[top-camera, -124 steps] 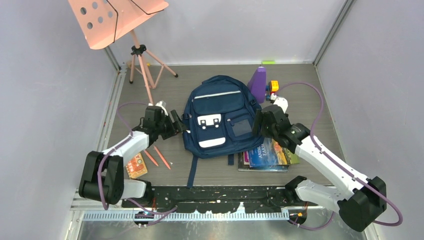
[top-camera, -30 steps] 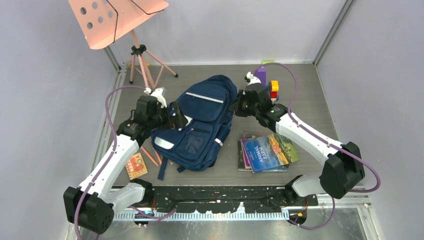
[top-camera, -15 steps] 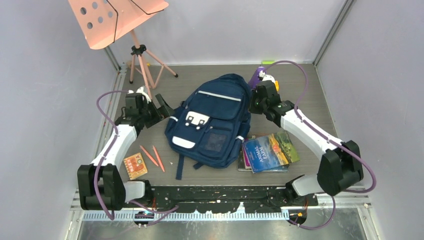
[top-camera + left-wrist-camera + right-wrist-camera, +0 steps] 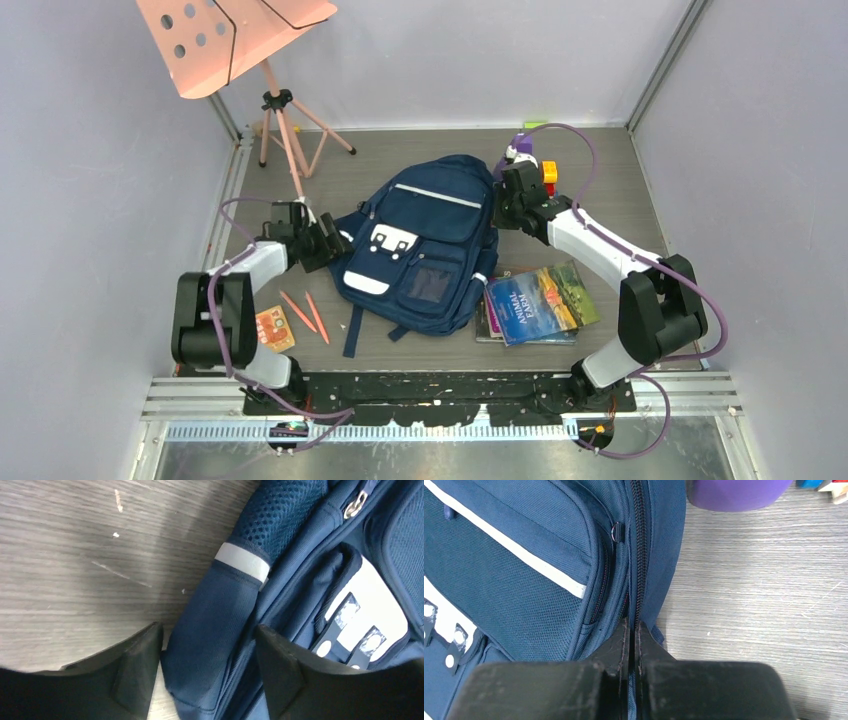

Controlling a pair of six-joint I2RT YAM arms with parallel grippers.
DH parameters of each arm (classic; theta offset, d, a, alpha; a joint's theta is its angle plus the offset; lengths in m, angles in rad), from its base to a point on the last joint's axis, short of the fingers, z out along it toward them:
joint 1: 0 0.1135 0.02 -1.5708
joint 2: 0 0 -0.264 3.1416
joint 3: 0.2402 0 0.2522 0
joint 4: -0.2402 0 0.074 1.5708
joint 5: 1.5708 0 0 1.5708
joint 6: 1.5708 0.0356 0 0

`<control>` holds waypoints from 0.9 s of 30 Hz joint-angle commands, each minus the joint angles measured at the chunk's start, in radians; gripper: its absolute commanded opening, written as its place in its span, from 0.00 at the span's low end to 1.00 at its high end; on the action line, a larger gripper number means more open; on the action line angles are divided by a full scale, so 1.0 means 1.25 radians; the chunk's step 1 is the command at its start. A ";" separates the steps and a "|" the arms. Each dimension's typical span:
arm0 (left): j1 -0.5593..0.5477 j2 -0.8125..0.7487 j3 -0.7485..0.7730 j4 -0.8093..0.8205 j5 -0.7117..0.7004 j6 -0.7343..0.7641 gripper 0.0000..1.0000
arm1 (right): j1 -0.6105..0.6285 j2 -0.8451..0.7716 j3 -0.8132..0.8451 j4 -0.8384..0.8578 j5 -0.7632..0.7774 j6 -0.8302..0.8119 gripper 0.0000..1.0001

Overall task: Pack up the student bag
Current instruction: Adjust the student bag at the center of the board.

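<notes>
Bright even light, soft shadows, sharp overhead view.

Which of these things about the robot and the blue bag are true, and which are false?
1. The student bag lies with its white patch facing up. True.
2. The books are inside the bag. False: they lie on the table beside it.
3. The left hand is squeezed shut. False: its fingers stand open, one on either side of the bag's edge.
4. The right hand is shut on the bag's zip seam. True.
5. Two pencils lie on the table. True.
</notes>
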 commanded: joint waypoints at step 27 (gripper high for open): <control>-0.478 -0.421 0.047 -0.131 0.110 0.082 0.00 | 0.126 0.329 0.617 -0.056 0.071 -0.293 0.02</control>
